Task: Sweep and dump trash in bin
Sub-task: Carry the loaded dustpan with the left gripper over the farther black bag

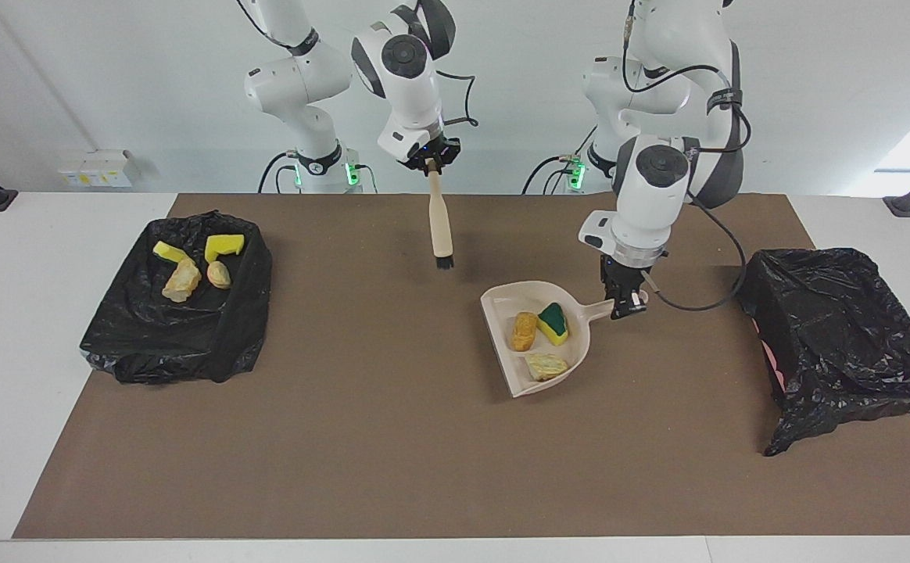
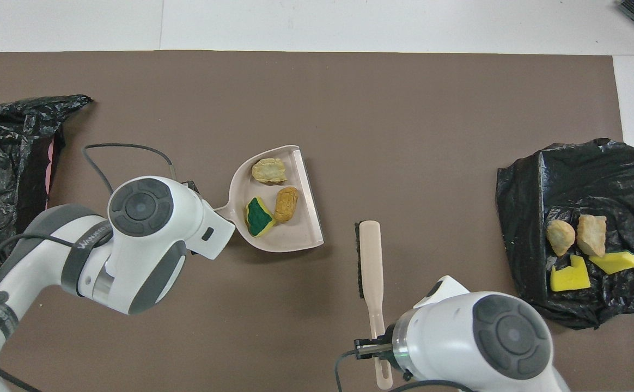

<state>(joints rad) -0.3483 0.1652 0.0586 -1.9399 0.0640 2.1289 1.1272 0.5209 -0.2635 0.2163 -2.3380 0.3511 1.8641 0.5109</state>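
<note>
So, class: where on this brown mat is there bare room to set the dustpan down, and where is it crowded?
Bare mat spans the stretch farthest from the robots, between the two black bags. Crowded spots: the bag with scraps at the right arm's end, the other black bag at the left arm's end, and under the raised dustpan and brush.

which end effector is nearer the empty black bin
Left. The left end effector, holding the dustpan handle, is beside the empty black bin; the right end effector holds the brush mid-table.

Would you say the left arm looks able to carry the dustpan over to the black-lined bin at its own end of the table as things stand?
Probably yes. The left pincer is shut on the dustpan handle, and only bare brown mat lies between it and that bin. The brush hangs from the right pincer, out of that path.
</note>
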